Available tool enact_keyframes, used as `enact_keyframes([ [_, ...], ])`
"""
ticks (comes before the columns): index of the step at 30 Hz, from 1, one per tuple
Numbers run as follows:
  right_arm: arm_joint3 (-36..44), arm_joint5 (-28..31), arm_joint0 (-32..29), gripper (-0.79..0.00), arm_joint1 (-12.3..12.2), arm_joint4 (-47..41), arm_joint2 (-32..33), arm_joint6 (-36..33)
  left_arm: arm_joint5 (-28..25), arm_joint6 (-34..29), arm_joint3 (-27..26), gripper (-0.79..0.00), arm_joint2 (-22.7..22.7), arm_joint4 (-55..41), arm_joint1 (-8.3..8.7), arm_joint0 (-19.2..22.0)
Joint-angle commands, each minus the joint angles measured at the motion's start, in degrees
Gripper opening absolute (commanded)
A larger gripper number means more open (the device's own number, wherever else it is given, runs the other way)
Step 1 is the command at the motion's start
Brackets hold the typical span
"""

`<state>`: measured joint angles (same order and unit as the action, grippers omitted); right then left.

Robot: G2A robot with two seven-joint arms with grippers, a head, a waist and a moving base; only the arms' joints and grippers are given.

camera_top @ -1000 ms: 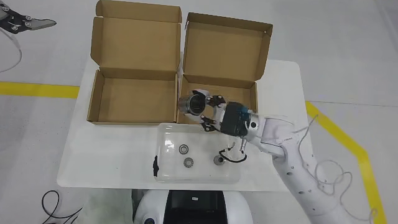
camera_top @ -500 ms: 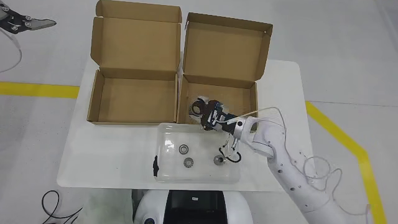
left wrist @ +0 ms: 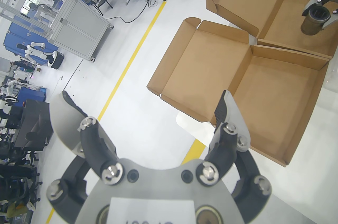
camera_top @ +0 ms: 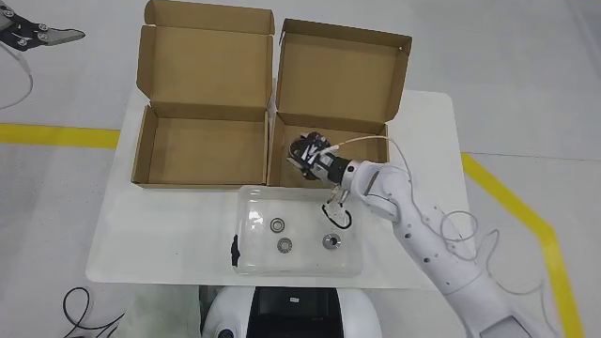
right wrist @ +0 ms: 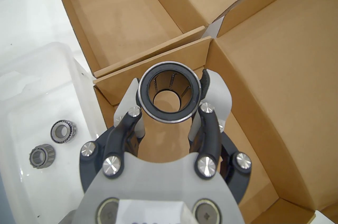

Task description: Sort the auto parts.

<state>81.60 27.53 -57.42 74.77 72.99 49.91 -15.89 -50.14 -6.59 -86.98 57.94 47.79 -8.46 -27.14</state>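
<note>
The metal sleeve (right wrist: 169, 117) is held inside the right box (left wrist: 285, 16), in its left part. It is near the wall that adjoins the left box (camera_top: 202, 150) and not far from the front wall. Little room is left between the sleeve and those two walls. A broad stretch of cardboard floor is seen on the sleeve's other side.

Both boxes are set side by side on the far part of the desk (camera_top: 150, 235), with their lids folded up and back. Just in front of them a clear tray (camera_top: 258, 244) is placed, near the desk's front edge. In it a first bearing (right wrist: 63, 131) is seen just beside a second bearing (right wrist: 42, 155), and a third bearing (camera_top: 331, 240) lies apart from them.

Whether the sleeve's lower end rests on the box floor cannot be told. In the top view the right box's front wall is partly covered by the right arm. In the left wrist view that box is cut off at the frame's edge. The third bearing's shape is hard to make out.

The right tool (right wrist: 170, 87) is closed around the sleeve, one finger pressed on each side, and the box floor is seen through the bore. The left tool (left wrist: 144, 101) is spread wide with nothing between its fingers. It is held beyond the desk's left side, over the floor (left wrist: 118, 24).
</note>
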Motion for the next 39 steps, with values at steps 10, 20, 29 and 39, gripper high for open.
enact_keyframes([
  [10, -6.99, -3.04, 3.15, -0.785, 1.68, -3.42, -2.10, -2.26, 0.00, 0.00, 0.00, 0.000, 0.00, 0.00, 0.00, 0.00],
  [20, -11.31, -3.59, 4.41, -0.702, 2.82, -5.07, -3.56, -2.64, 0.00, 0.00, 0.00, 0.000, 0.00, 0.00, 0.00, 0.00],
  [29, -13.13, -3.48, 4.82, -0.573, 3.30, -5.37, -3.70, -2.39, 0.00, 0.00, 0.00, 0.000, 0.00, 0.00, 0.00, 0.00],
  [39, -12.61, -2.84, 4.03, 0.000, 3.24, -4.78, -2.85, -1.24, 0.00, 0.00, 0.00, 0.000, 0.00, 0.00, 0.00, 0.00],
])
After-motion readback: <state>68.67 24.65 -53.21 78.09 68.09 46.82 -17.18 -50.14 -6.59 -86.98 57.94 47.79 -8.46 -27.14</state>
